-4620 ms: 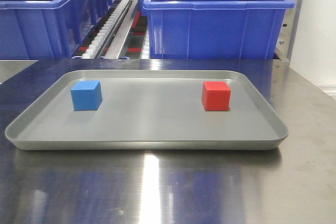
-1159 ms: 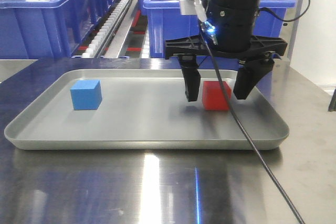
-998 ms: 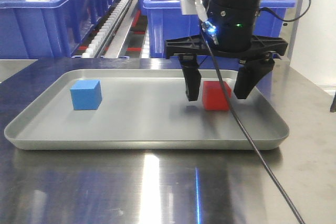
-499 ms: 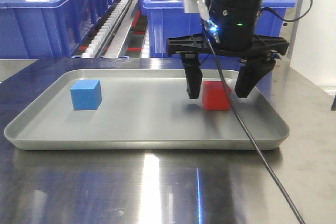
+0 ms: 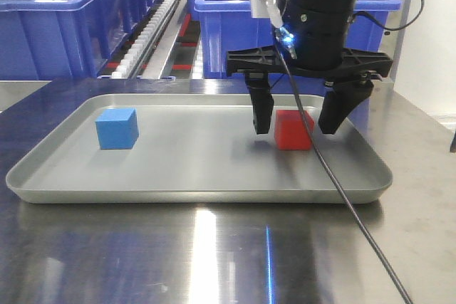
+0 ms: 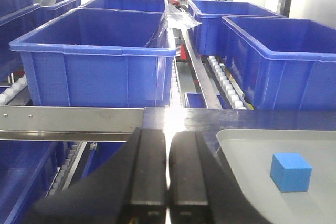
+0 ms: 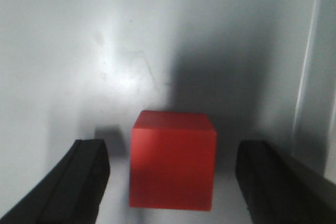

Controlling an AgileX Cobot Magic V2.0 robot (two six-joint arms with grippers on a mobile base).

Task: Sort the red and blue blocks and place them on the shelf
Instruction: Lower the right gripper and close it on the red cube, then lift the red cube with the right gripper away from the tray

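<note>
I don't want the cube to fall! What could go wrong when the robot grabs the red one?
The right fingers straddle the red block but seem to hang above the tray floor; closing here might pinch only its top, so it could slip. The black cable drapes past the block and over the tray rim; it might snag during the lift.

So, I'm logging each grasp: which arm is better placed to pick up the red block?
Right. Its open gripper straddles the red block on the tray, with a finger at each side. The left gripper is shut and sits outside the tray, with only the blue block in its view.
</note>
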